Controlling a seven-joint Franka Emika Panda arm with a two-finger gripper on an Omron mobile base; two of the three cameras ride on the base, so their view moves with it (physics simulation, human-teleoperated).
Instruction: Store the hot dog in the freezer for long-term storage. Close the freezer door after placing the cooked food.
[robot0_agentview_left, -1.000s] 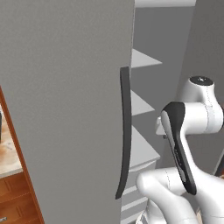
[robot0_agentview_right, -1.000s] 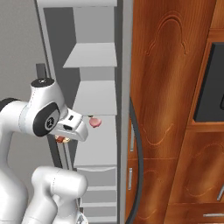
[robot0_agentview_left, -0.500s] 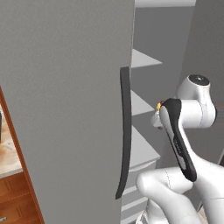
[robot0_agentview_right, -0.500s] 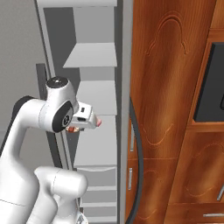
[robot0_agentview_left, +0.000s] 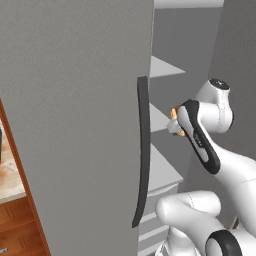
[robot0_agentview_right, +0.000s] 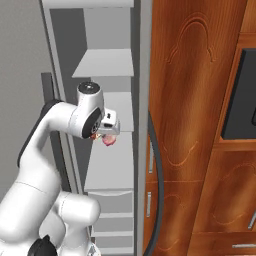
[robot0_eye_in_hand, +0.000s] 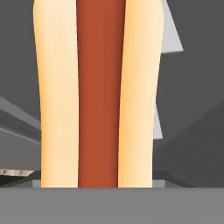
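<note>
One smooth hot dog (robot0_eye_in_hand: 99, 94) (tan bun, red-brown sausage) clamped in gripper (robot0_agentview_right: 108, 136) by flat-grey freezer (robot0_agentview_right: 107, 65) shelves.

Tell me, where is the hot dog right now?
The hot dog is up in the robot's gripper, held in front of the open freezer's grey shelves. In the hand view it stands very close to the camera.

Kitchen: freezer (robot0_agentview_right: 107, 65), wooden cabinets (robot0_agentview_right: 200, 125)
</note>
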